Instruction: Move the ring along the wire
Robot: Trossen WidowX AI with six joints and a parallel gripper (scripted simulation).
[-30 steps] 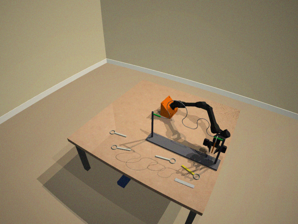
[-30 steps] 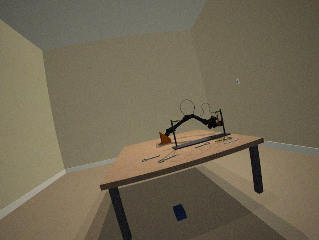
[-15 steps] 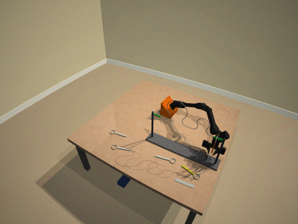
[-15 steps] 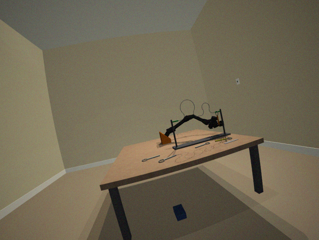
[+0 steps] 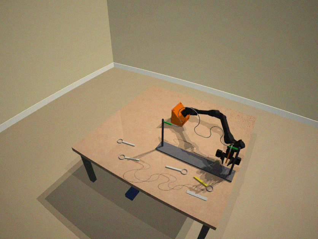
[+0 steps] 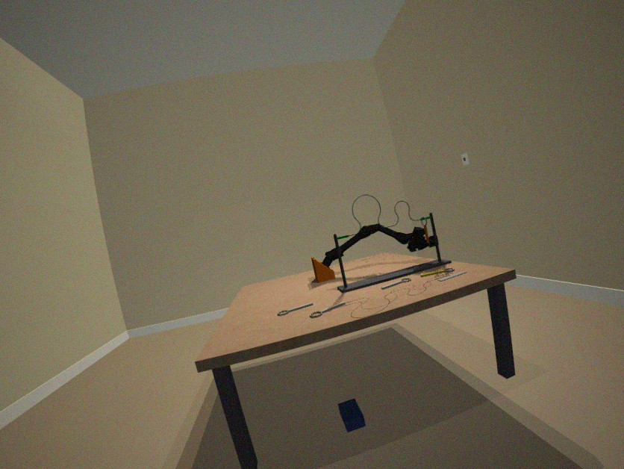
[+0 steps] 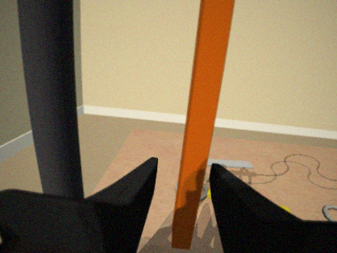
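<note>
The ring [image 5: 230, 148] [image 6: 423, 221] hangs around the green part [image 5: 234, 148] beside the right post [image 5: 231, 168] [image 6: 437, 252] [image 7: 50, 101]. Its orange handle [image 5: 227, 157] [image 6: 426, 234] [image 7: 201, 113] points down. My gripper [image 5: 225, 164] [image 7: 184, 167] is partly open at the handle. In the wrist view the handle runs between the fingers, nearer the right finger, with a clear gap to the left one. How deep it lies between them is hard to tell. The other green part [image 5: 167, 123] [image 6: 342, 237] is beside the left post [image 5: 162, 133] [image 6: 341, 262].
The thin grey wire [image 5: 199, 119] [image 6: 366, 194] loops between the posts, above the dark base [image 5: 185, 155]. The right post stands close beside my gripper. A yellow-handled ring [image 5: 200, 180], a grey bar [image 5: 196, 195] and several pale-handled rings lie on the table.
</note>
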